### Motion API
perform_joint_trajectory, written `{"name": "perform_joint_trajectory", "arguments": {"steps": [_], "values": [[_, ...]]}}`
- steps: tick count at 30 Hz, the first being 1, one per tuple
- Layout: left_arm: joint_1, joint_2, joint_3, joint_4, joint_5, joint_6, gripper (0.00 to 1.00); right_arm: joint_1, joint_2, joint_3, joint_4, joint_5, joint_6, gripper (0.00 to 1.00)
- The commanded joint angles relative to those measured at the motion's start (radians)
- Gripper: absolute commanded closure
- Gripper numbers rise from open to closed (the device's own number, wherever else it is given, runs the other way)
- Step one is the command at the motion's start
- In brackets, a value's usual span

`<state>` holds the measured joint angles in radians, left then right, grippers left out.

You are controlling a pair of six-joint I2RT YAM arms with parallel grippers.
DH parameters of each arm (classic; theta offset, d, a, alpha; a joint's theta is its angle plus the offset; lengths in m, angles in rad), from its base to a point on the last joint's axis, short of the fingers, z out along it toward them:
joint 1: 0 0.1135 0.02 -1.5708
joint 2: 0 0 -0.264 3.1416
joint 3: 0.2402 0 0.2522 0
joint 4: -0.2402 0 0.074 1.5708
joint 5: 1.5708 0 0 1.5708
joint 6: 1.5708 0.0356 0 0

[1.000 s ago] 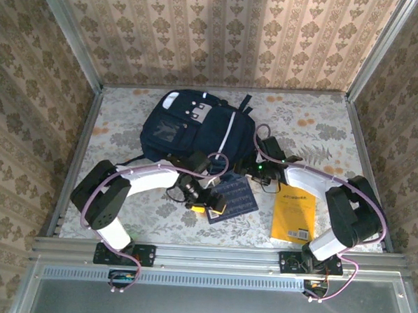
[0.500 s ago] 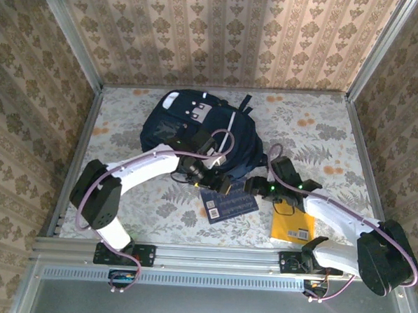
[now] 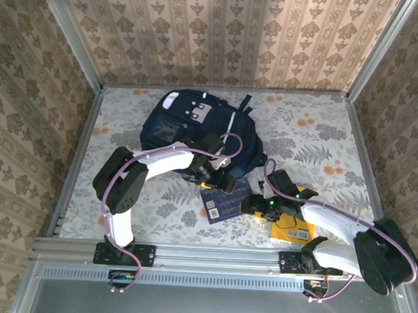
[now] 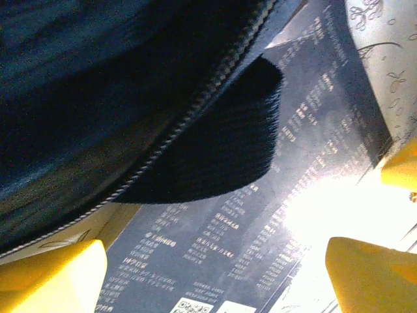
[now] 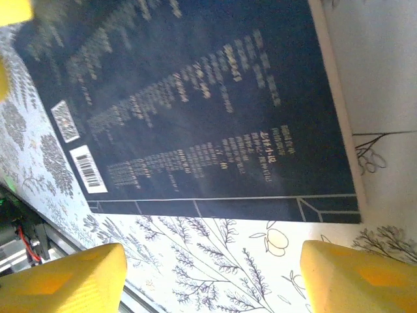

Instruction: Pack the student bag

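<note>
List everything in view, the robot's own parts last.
dark navy fabric student bag: one, navy with a white stripe, lying at the table's far centre.
dark navy paperback book: one, navy with pale print, just nearer than the bag, the bag's edge overlapping it.
yellow softcover book: one, yellow, right of the navy book, partly under the right arm.
floral table cover: one, pale.
beige patterned walls: three.
left arm, right arm: two, white and black; yellow-tipped jaws open over the navy book.

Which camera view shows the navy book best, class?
The right wrist view: the navy book shows most of its cover, with the lettering and barcode sharp. The left wrist view has it partly under the student bag and washed by glare. The top view shows it small.
</note>
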<state>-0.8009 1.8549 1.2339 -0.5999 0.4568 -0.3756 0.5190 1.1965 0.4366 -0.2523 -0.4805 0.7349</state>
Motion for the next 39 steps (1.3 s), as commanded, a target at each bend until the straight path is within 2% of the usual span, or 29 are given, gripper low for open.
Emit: {"name": "perform_joint_trajectory", "arguments": {"steps": [1,6,13,16,20,23,27,33,39], "values": [[-0.023,0.024,-0.004,0.03,0.063,-0.018,0.11,-0.022,0.083,-0.018,0.096,-0.103,0.026,0.27],[-0.045,0.026,-0.034,0.051,0.111,-0.034,0.11,-0.09,0.148,-0.029,0.196,-0.117,0.08,0.29],[-0.055,-0.021,-0.044,0.058,0.162,-0.031,0.11,-0.126,0.073,0.006,0.232,0.041,0.167,0.29],[-0.042,-0.062,-0.03,0.041,0.13,-0.032,0.11,-0.147,0.074,-0.001,0.283,0.078,0.212,0.29],[0.024,-0.111,-0.043,0.04,0.062,-0.039,0.11,-0.16,0.116,0.01,0.323,0.079,0.217,0.29],[0.069,-0.106,-0.037,0.006,-0.003,-0.018,0.1,-0.162,0.14,0.007,0.364,0.069,0.237,0.3],[0.075,-0.067,-0.015,-0.018,-0.093,0.002,0.1,-0.162,0.153,0.006,0.371,0.061,0.228,0.3],[0.046,0.018,0.024,0.002,-0.09,0.002,0.1,-0.162,0.151,0.007,0.351,0.058,0.203,0.3],[-0.011,0.061,0.057,0.006,-0.009,0.004,0.1,-0.168,0.145,0.02,0.315,0.078,0.178,0.29]]}}
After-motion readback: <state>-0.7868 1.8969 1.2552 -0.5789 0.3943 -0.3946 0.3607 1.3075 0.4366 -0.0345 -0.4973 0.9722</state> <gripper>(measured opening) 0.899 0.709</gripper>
